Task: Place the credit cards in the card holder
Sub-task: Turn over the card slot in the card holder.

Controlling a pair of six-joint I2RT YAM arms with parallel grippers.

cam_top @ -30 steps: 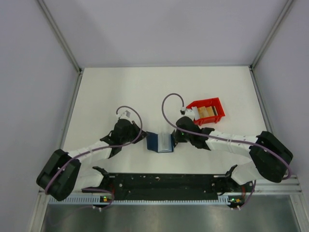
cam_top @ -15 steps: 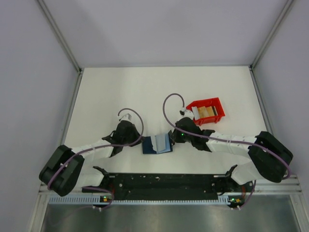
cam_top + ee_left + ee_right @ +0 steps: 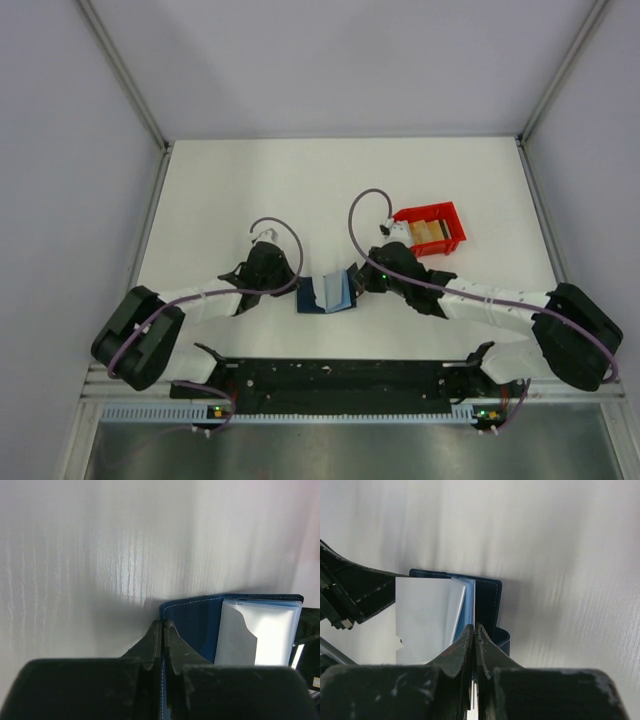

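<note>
The card holder [image 3: 327,293] lies spread open on the white table, navy cover outside, pale blue pockets up. My left gripper [image 3: 298,292] is shut on its left cover edge; in the left wrist view the pinched cover [image 3: 197,622] runs right to the clear pockets [image 3: 260,637], with the left gripper [image 3: 163,625] closed flat on the stitched rim. My right gripper [image 3: 353,283] is shut on the right cover edge; in the right wrist view the right gripper [image 3: 475,628] clamps the cover [image 3: 487,597] beside the pale pocket sheets [image 3: 422,615]. The credit cards [image 3: 428,231], tan and white, sit in the red bin.
The red bin [image 3: 437,209] stands just right of and behind my right wrist. Both arms reach inward from the near corners, cables looping above them. A black rail [image 3: 340,378] runs along the near edge, and grey walls close the table on three sides.
The holder has gone from standing half-folded to lying spread open. Both grippers stayed shut on its edges and shifted slightly away from the near edge; the right arm has stretched out.
</note>
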